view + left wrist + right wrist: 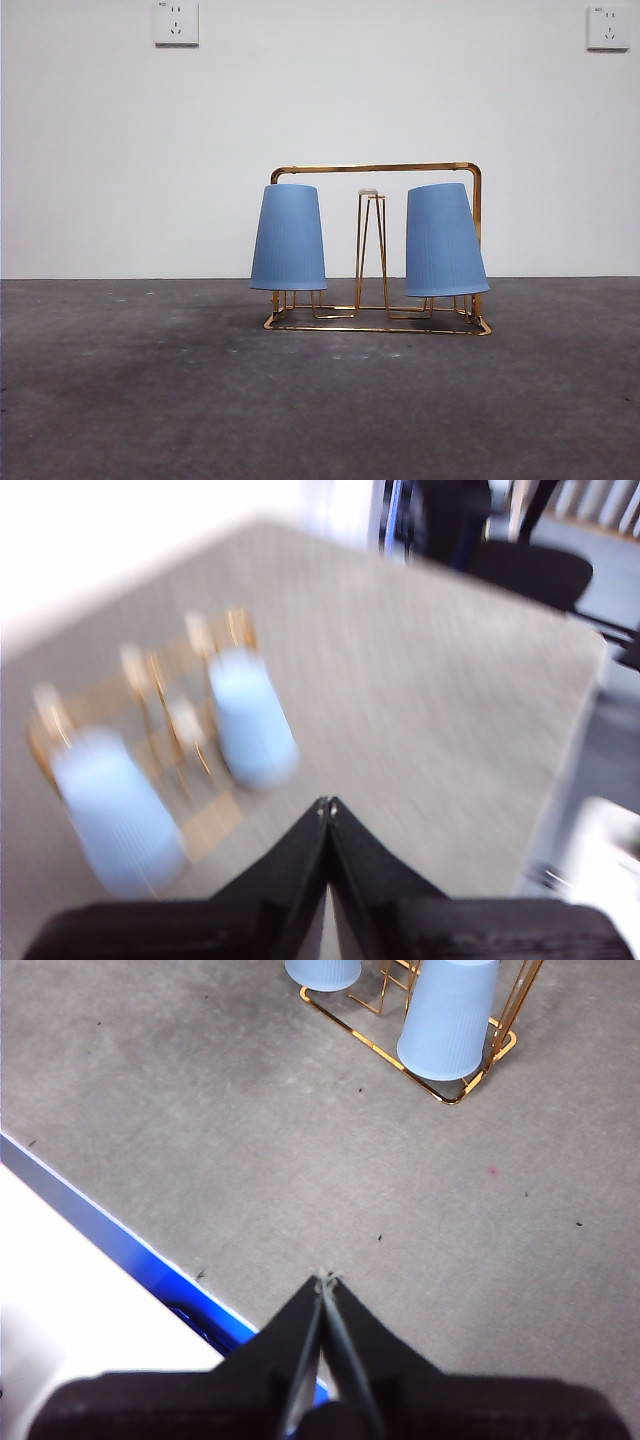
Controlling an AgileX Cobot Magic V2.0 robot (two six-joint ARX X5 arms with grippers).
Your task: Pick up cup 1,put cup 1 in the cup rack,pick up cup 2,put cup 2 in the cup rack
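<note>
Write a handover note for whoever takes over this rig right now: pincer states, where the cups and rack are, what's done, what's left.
Left pincer: shut, empty, above the table away from the rack.
Right pincer: shut, empty, near the table's edge.
Cup rack: on the table, centre.
Left blue cup: upside down on a peg, upright.
Right blue cup: upside down on a peg, tilted.
Done: both cups on the rack.
Left: nothing apparent; perhaps check the tilted cup sits securely.
</note>
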